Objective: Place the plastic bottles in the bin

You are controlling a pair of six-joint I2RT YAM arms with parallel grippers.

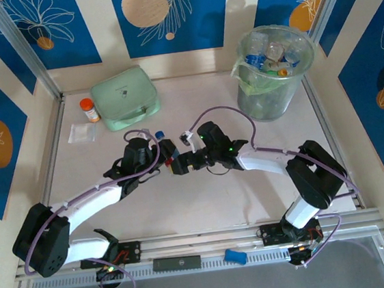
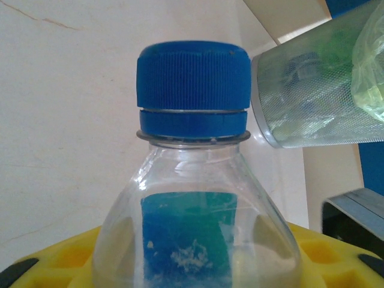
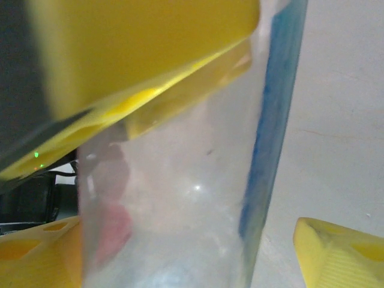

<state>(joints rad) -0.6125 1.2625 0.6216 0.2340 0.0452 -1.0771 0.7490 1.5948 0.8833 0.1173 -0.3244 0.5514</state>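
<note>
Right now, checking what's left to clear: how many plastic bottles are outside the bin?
1: a blue-capped bottle at mid-table, clamped in the left gripper, right gripper open around it. The arms may hide others.

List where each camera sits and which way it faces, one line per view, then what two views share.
Top external: above and behind the bases, looking down at the table; both arms, with left gripper and right gripper at a bottle.
Left wrist: on the left arm, facing the bottle's blue cap and the bin beyond; its yellow fingers below.
Right wrist: on the right arm, close on the bottle's side; its yellow fingers flank it.
Shared: both wrist views see the same bottle.
</note>
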